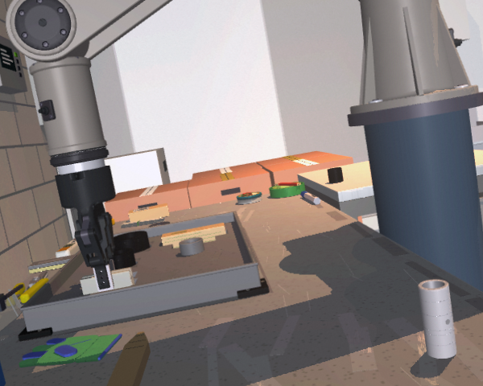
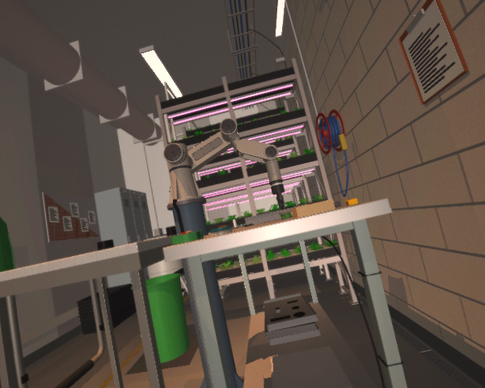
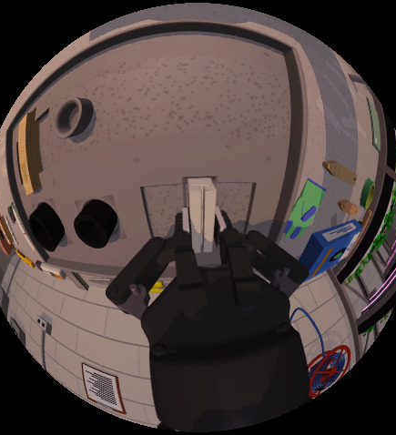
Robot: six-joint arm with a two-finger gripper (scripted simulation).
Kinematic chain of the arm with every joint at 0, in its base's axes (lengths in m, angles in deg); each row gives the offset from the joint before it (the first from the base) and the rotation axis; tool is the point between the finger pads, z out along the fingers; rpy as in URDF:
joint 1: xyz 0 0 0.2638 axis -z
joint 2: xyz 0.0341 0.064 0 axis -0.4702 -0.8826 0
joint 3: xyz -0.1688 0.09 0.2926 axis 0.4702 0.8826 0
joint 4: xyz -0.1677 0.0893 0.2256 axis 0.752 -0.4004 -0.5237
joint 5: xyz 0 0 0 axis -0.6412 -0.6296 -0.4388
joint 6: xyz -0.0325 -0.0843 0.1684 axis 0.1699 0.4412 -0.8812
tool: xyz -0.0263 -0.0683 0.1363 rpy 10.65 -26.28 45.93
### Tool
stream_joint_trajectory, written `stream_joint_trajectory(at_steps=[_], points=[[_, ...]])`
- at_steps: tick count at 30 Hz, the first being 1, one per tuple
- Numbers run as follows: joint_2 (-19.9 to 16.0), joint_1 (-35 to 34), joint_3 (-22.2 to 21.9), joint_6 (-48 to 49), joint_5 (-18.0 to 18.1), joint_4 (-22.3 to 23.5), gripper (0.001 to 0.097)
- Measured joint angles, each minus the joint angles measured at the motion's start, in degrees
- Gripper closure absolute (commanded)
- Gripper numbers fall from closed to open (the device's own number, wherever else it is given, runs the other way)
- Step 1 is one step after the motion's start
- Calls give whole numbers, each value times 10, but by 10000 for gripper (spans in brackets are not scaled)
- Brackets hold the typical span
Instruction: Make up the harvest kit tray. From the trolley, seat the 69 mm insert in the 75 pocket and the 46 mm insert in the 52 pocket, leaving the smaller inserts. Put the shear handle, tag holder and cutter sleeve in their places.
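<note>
The cream tag holder [image 1: 107, 281] sits low in the near left corner of the grey kit tray [image 1: 150, 266], over a rectangular recess [image 3: 198, 210]. I grip this block in my closed gripper [image 1: 102, 279] [image 3: 204, 227]. Two black round inserts [image 1: 130, 241] [image 3: 95, 223] sit in pockets just behind it. A tan shear handle [image 1: 194, 234] lies at the tray's back, with a grey ring [image 1: 191, 246] in front of it. The grey cutter sleeve [image 1: 438, 318] stands upright on the bench far to the right. A small black insert [image 1: 335, 175] stays on the trolley top.
The arm's blue base column [image 1: 425, 195] stands at the right behind the bench. Orange boxes [image 1: 229, 183] line the back edge. A green card [image 1: 69, 350] and a brown block [image 1: 130, 362] lie in front of the tray, and yellow-handled tools [image 1: 31, 289] lie to its left.
</note>
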Motion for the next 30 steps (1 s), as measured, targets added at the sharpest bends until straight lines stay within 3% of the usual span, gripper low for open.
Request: stream_joint_trajectory(at_steps=[10,27,30], points=[[0,0,0,0,0,0,901],[-1,0,0,0,1,0,566],[-1,0,0,0,1,0,561]])
